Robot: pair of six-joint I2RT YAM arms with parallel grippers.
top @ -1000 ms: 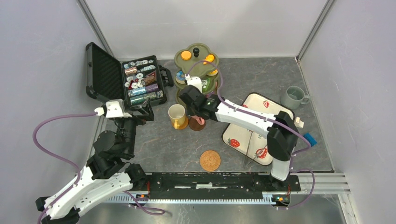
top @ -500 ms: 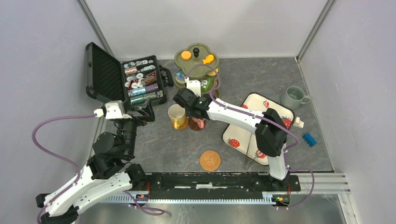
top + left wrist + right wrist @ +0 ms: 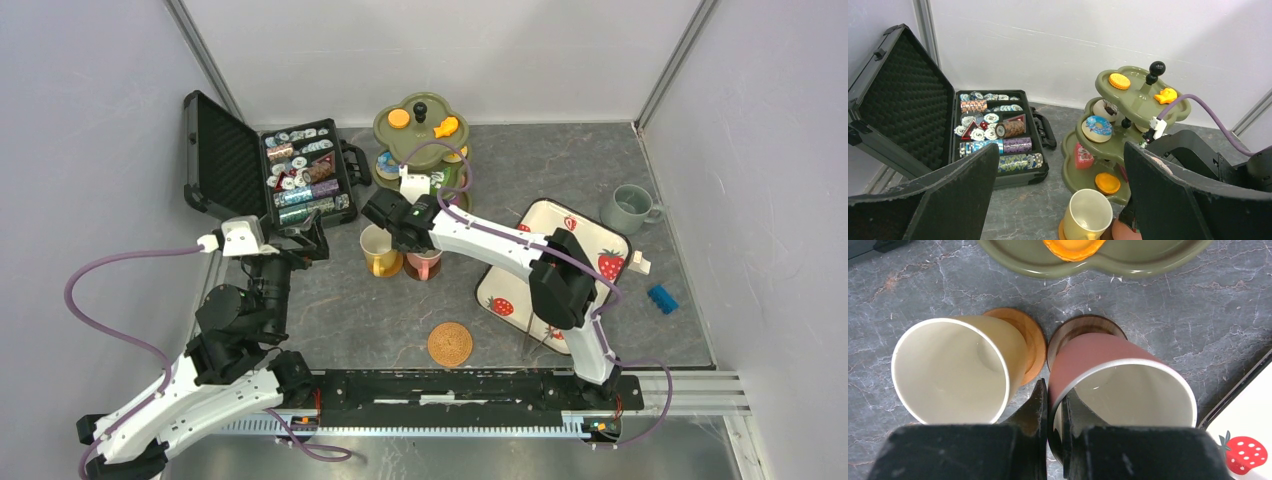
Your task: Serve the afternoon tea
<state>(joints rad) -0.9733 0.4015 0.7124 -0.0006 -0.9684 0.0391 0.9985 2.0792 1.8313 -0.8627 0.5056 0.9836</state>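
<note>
Holding: right claw [image 3: 1054, 395] narrow, pinching the pink mug [image 3: 1108, 365] by its rim, likely so it lands upright on its coaster [image 3: 1088, 324].
Waiting: left claw [image 3: 308, 238] wide, empty, near the case [image 3: 300, 175].
Mugs: three; pink and yellow mug [image 3: 955, 370] side by side before the stand [image 3: 420, 135]; grey-green mug [image 3: 628, 208] well apart on the surface [image 3: 600, 150].
Coasters: three; two under mugs, one bare coaster [image 3: 449, 343].
Cakes [image 3: 1096, 126]: at least six, on the stand.
</note>
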